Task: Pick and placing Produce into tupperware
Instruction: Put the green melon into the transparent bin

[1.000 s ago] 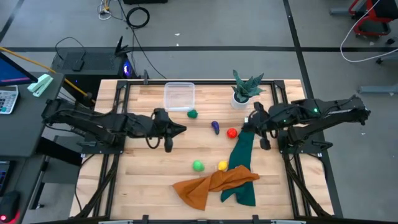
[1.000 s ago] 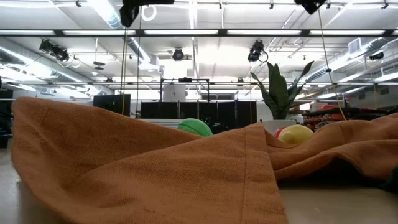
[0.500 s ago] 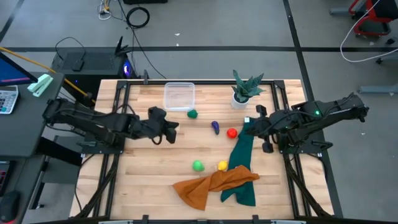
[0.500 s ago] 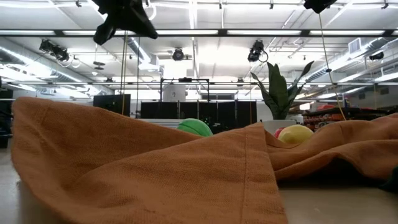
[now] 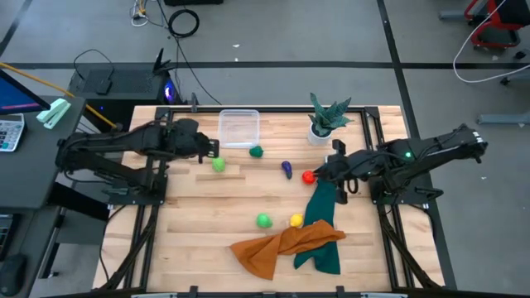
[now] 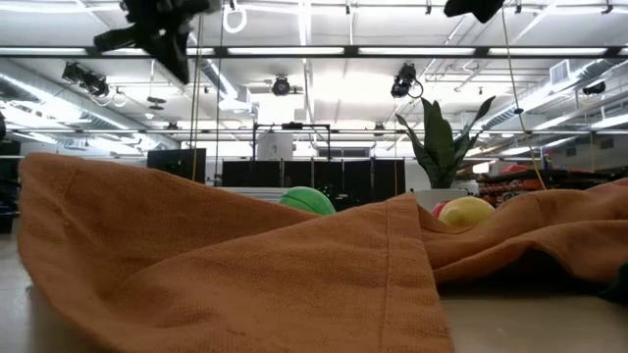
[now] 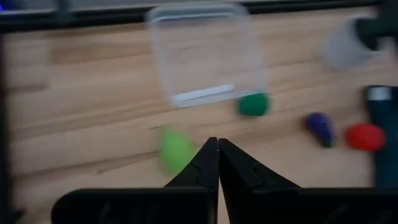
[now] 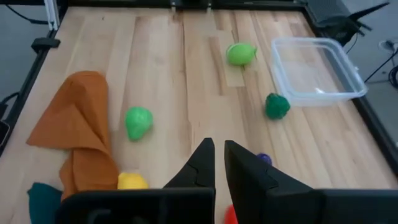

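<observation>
The clear tupperware (image 5: 239, 128) stands at the table's far middle and looks empty. Loose on the wood lie a light green piece (image 5: 219, 164), a dark green one (image 5: 257, 151), a purple one (image 5: 286, 170), a red one (image 5: 308, 176), a second light green one (image 5: 263, 220) and a yellow one (image 5: 296, 220). My left gripper (image 5: 211, 150) is shut and empty, raised beside the first light green piece (image 7: 176, 149). My right gripper (image 5: 320, 173) is shut and empty, raised just right of the red piece.
A spiky green plant in a white pot (image 5: 325, 121) stands at the far right. A teal cloth (image 5: 323, 223) lies under my right gripper, and a crumpled orange cloth (image 5: 286, 244) lies at the near middle, filling the low view (image 6: 226, 265).
My left gripper has drawn back from the table's middle toward the far left. A light green piece now shows on the wood where the gripper was. My right gripper has gone toward the table's left, closer to the red piece.
</observation>
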{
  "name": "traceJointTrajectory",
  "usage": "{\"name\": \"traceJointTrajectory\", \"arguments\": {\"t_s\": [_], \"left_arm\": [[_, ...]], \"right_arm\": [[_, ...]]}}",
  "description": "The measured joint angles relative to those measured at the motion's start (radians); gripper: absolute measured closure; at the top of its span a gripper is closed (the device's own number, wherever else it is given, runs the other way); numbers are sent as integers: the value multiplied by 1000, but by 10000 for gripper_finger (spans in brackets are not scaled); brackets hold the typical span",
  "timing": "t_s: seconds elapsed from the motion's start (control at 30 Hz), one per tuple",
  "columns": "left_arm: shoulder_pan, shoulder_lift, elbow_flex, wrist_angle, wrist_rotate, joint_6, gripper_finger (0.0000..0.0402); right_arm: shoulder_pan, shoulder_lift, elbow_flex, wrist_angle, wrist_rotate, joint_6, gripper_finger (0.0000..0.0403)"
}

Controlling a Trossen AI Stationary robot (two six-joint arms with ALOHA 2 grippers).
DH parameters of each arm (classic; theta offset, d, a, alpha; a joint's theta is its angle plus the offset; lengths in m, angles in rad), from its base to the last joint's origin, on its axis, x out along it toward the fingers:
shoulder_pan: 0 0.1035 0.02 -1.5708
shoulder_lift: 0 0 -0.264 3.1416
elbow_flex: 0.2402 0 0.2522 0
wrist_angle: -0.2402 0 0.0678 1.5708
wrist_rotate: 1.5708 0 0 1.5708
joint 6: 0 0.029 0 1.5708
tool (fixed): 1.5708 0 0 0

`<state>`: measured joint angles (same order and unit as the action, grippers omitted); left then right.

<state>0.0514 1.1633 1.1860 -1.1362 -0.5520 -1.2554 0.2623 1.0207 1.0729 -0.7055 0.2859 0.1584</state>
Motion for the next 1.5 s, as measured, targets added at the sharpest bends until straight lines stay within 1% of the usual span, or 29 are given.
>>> {"name": "traceJointTrajectory", "arguments": {"t_s": [0.07,0.13,0.2,0.33,0.43,0.57,0.7,0.8,0.93,1.0,1.17,1.33,1.5], "left_arm": [[27,0,-24,-7,9,-84,377],[48,0,-52,0,38,-156,370],[64,0,-82,11,72,-170,360],[70,2,-165,76,82,-176,332],[69,2,-233,151,83,-172,299],[69,2,-337,290,83,-178,246],[69,2,-428,434,86,-189,194],[69,2,-472,508,86,-189,154],[69,2,-514,572,89,-189,104],[69,2,-527,587,106,-189,82],[70,19,-546,598,139,-195,39],[70,79,-546,623,157,-207,14],[70,162,-546,665,163,-227,9]], "right_arm": [[0,24,0,18,1,21,398],[0,51,0,30,1,32,398],[0,77,0,39,1,33,398],[0,131,0,63,1,39,398],[0,165,0,83,1,59,398],[0,195,-1,103,1,84,398],[0,206,-1,112,1,112,398],[0,204,-1,112,1,129,398],[0,196,-1,116,1,137,398],[0,193,-1,124,1,138,398],[0,185,-2,138,1,140,398],[0,184,-2,140,0,140,398],[0,184,-1,146,-4,140,398]]}}
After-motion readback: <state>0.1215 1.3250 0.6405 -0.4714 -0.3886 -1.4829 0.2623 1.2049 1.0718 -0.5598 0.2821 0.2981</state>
